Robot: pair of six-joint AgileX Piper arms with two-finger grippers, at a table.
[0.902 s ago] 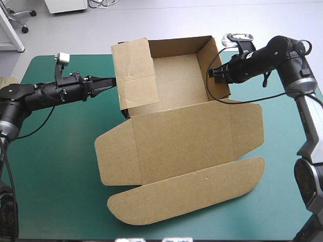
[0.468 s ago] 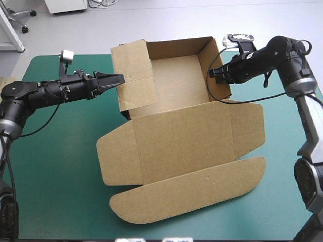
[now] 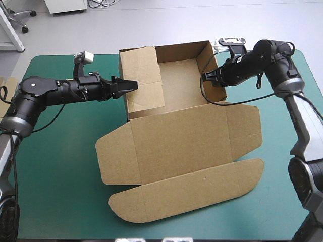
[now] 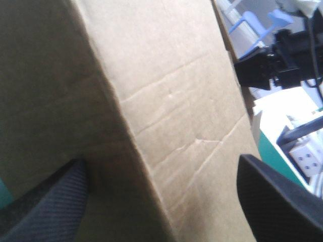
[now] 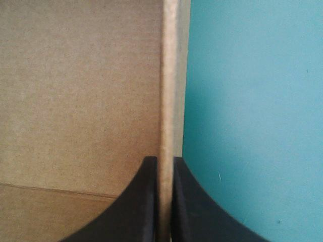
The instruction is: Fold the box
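One box (image 3: 181,146), two grippers (image 3: 132,85) (image 3: 204,76), one table (image 3: 50,201).

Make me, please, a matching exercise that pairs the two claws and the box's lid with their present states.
Things:
1. left claw
2. right claw
3. lid

States:
A. lying flat on the teal-green cover
B. open at the left wall of the box
C. shut on the box's right wall

Pairs: 1-B, 2-C, 3-A.
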